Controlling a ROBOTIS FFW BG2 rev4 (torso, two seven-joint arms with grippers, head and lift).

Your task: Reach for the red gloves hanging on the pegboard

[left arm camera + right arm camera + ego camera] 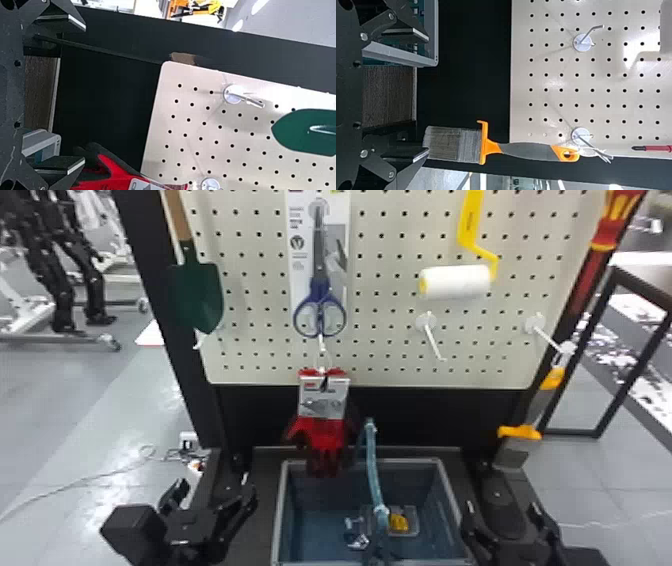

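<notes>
Red gloves hang from a hook near the lower edge of the pegboard, untouched. Step in hand, as judged: approach, prior to contact. Next move should raise the left gripper and shift it right until its fingers straddle the gloves. Left arm pose: low, beside the bin, fingers directed toward the board, spread and empty. Right gripper: low at the bin's right side, likewise spread, holding nothing.
</notes>
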